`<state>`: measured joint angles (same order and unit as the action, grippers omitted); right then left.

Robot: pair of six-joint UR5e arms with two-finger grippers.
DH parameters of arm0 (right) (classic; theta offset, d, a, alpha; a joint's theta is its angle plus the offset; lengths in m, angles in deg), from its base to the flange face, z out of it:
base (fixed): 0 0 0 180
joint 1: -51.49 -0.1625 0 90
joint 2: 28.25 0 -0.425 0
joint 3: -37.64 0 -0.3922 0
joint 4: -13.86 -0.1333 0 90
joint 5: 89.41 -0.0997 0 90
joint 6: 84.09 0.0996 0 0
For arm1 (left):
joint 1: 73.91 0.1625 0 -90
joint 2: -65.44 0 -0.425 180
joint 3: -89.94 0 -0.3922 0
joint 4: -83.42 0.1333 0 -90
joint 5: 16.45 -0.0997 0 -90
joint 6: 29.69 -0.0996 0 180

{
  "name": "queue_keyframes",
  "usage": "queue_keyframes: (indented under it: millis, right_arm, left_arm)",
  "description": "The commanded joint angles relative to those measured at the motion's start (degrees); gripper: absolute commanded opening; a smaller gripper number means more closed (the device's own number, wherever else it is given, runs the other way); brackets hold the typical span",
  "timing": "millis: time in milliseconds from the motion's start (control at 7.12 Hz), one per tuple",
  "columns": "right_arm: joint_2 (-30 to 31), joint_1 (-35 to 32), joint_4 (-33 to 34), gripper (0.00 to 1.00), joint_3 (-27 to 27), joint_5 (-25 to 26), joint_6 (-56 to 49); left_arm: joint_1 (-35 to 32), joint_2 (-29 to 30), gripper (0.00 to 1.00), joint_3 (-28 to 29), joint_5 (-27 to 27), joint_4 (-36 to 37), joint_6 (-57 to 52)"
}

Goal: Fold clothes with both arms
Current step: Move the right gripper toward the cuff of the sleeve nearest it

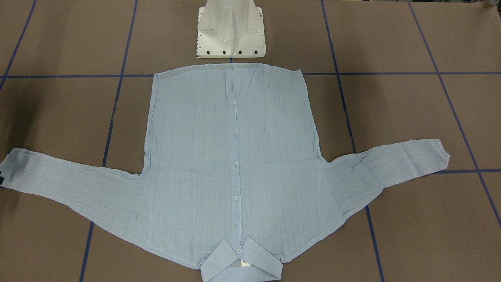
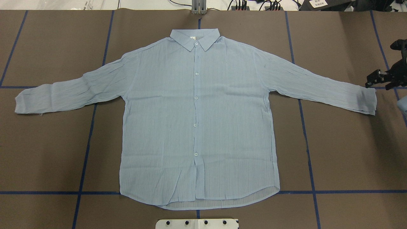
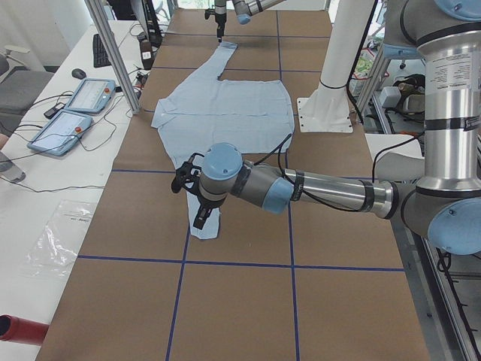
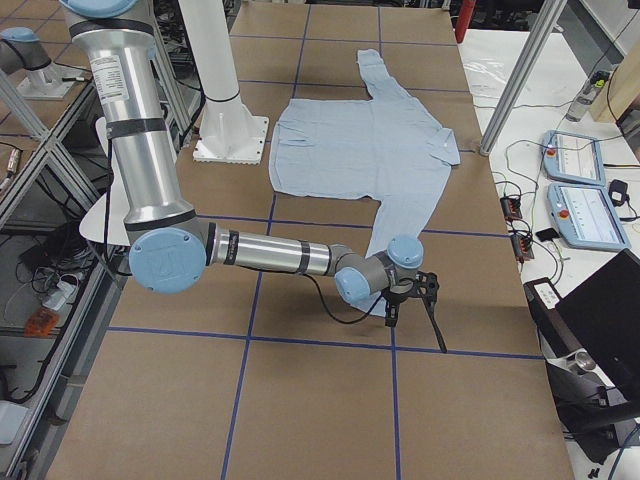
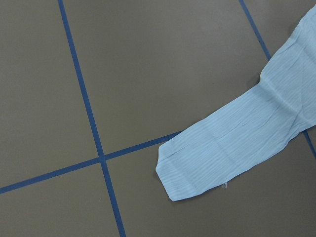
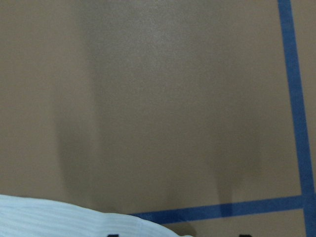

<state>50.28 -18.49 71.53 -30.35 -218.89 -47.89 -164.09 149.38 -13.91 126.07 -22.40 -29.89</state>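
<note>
Pedestal base (image 2: 197, 224): bottom middle of the overhead view, white, bolt holes along its edge, just short of the shirt's hem.
Left gripper (image 3: 192, 199): lower middle of the left-end side view, on the near left arm (image 3: 323, 192), hanging over the left cuff; cannot tell how far open, holding nothing.
Left cuff (image 5: 197, 170): lower right of the left wrist view, flat on the surface, near a crossing of tape lines.
Left sleeve (image 2: 73, 90): left of the overhead view, spread outward, creased, sloping down toward the frame's left edge.
Shirt (image 2: 197, 121): centre of the overhead view, light blue, buttoned, face up, laid flat; collar (image 2: 194, 37) at top middle, hem at the bottom.
Right sleeve (image 2: 318, 82): spread to the right, with a dark shadow on its cuff.
Right gripper (image 2: 373, 81): right edge of the overhead view, just beyond that cuff; jaws spread well apart in the right wrist view, holding nothing.
Table (image 2: 47, 152): brown, matt, crossed by blue tape lines (image 2: 86, 152) in large squares.
Room: white side bench (image 3: 45, 188) at the left of the left-end side view, with two tablets (image 3: 89, 94) and an aluminium post (image 3: 113, 53).
Edges: cuffs near the left and right frame edges; collar near the top one.
Open room: brown surface showing below both sleeves, either side of the body.
</note>
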Motion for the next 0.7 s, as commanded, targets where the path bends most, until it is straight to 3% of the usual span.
queue_keyframes:
  millis: [0,421,562]
  right_arm:
    - [-0.04,0.11,-0.02,0.85,1.02,-1.03,0.10]
    - [-0.04,0.90,-0.02,0.79,1.47,-1.65,0.10]
    - [-0.04,0.90,-0.02,0.57,1.64,-1.57,0.10]
  left_arm:
    - [0.00,0.00,1.00,0.14,0.04,0.00,-0.07]
    - [0.00,-0.09,1.00,0.14,0.04,0.00,-0.07]
    - [0.00,-0.18,1.00,0.05,0.04,0.00,-0.16]
